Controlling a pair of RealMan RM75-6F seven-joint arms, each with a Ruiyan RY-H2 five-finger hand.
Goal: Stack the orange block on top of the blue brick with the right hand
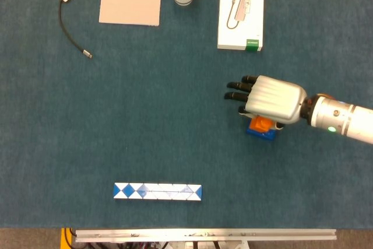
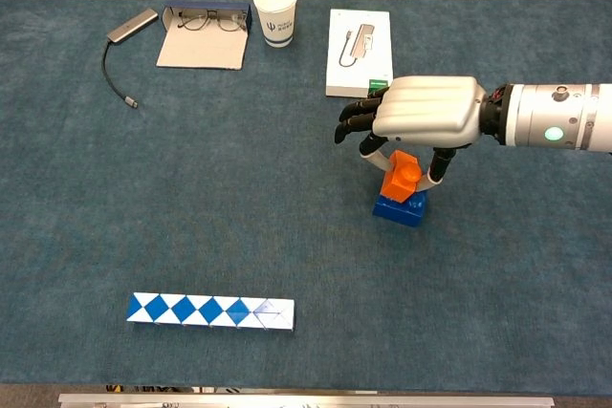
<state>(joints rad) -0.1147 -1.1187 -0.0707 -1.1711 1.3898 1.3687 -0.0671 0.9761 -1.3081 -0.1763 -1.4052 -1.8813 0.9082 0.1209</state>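
Note:
My right hand (image 2: 426,110) (image 1: 273,99) hovers palm-down over the blocks, right of the table's middle. It pinches the orange block (image 2: 401,177) (image 1: 260,123) between the thumb and a finger, the other fingers spread to the left. The orange block sits tilted on top of the blue brick (image 2: 400,209) (image 1: 261,133), which lies on the blue cloth. In the head view the hand covers most of both blocks. The left hand appears in neither view.
A white box (image 2: 360,39) showing a USB hub lies just behind the hand. Further back are a paper cup (image 2: 274,1), a glasses case (image 2: 204,34) and a cabled adapter (image 2: 124,31). A blue-and-white snake puzzle (image 2: 210,311) lies near the front edge.

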